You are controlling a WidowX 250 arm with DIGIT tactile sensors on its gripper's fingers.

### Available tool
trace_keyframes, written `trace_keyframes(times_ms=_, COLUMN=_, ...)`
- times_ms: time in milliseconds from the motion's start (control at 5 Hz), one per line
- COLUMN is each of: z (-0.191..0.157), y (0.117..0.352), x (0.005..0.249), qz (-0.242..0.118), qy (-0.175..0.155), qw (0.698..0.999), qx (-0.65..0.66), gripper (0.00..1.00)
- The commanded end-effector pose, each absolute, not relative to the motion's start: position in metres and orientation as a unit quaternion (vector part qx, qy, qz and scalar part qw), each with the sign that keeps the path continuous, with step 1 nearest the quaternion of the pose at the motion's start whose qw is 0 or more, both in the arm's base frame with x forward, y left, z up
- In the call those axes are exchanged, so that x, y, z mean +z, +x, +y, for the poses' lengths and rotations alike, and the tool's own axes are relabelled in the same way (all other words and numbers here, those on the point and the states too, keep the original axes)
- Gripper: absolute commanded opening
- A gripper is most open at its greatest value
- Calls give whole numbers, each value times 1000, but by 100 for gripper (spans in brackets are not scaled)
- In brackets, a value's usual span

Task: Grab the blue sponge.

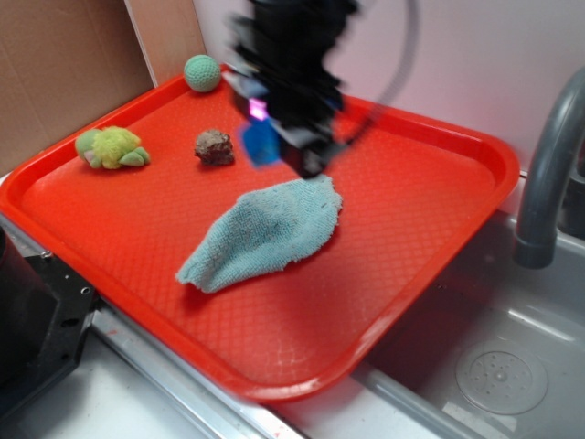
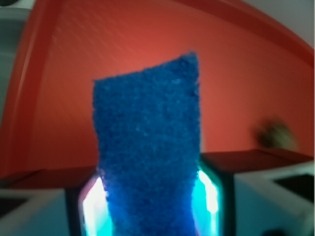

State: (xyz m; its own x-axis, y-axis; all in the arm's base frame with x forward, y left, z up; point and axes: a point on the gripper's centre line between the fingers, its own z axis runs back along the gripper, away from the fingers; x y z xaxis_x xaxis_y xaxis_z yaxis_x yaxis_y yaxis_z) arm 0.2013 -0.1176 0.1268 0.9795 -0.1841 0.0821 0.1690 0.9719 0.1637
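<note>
The blue sponge (image 2: 147, 142) fills the middle of the wrist view, a bright blue foam block pinched at its lower end between the two glowing pads of my gripper (image 2: 150, 206). In the exterior view the blue sponge (image 1: 260, 142) hangs above the red tray (image 1: 402, 238), held under the blurred black gripper (image 1: 274, 137), just behind the teal cloth.
A light teal knitted cloth (image 1: 265, 233) lies mid-tray. A brown lump (image 1: 215, 146), a green-yellow plush toy (image 1: 112, 147) and a green ball (image 1: 202, 73) sit at the tray's back left. A grey tap (image 1: 548, 174) and sink (image 1: 498, 366) stand to the right.
</note>
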Motion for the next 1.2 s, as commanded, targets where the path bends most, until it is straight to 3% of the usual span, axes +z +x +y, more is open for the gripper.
trace_keyframes(times_ms=0, z=-64, y=148, x=196, qz=-67, qy=75, qw=995, qx=17, gripper=0)
trace_keyframes(times_ms=200, z=-45, y=160, x=184, qz=-37, qy=75, qw=996, qx=43, gripper=0)
trace_keyframes(times_ms=600, z=12, y=187, x=190, qz=-54, qy=62, qw=988, qx=133, gripper=0)
trace_keyframes(times_ms=800, z=16, y=187, x=188, qz=-54, qy=62, qw=987, qx=139, gripper=0)
trace_keyframes(times_ms=1000, z=7, y=193, x=182, qz=-28, qy=57, qw=989, qx=135, gripper=0)
